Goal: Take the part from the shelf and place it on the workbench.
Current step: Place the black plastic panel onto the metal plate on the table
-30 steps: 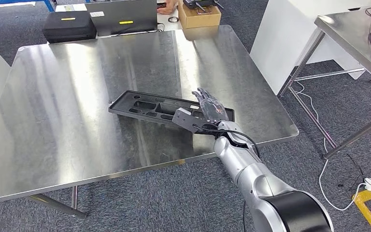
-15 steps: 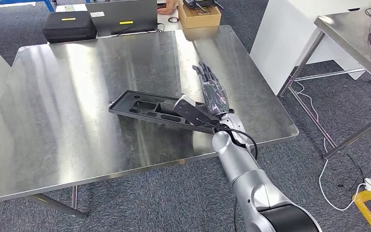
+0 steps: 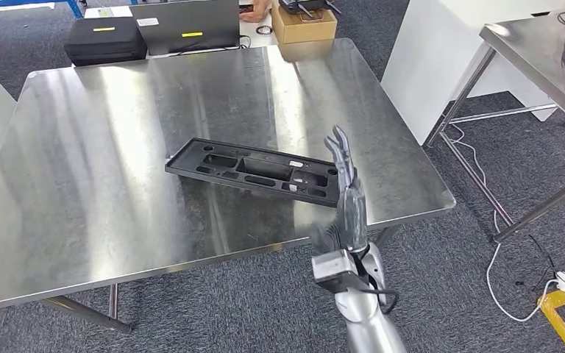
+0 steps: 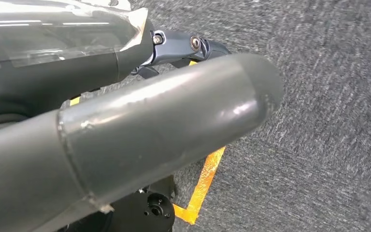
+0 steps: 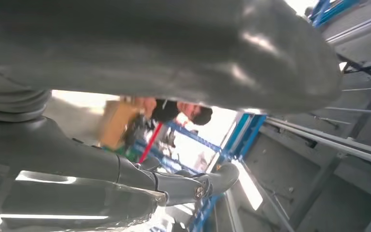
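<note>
The black part (image 3: 260,171) lies flat on the steel desk (image 3: 103,147), near its front edge. The right hand (image 3: 347,193) is raised beside it, fingers straight and apart, holding nothing.

The steel workbench (image 3: 118,147) carries the black part (image 3: 254,170), lying flat just beyond the right hand (image 3: 349,213), seemingly apart from it

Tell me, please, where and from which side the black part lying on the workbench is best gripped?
The black part lies flat, long and narrow, on the workbench. Probably best is its near long rim by the right end, taken from the robot's side: the thin raised edge suits a pinch, and the right hand is close by, open.
</note>
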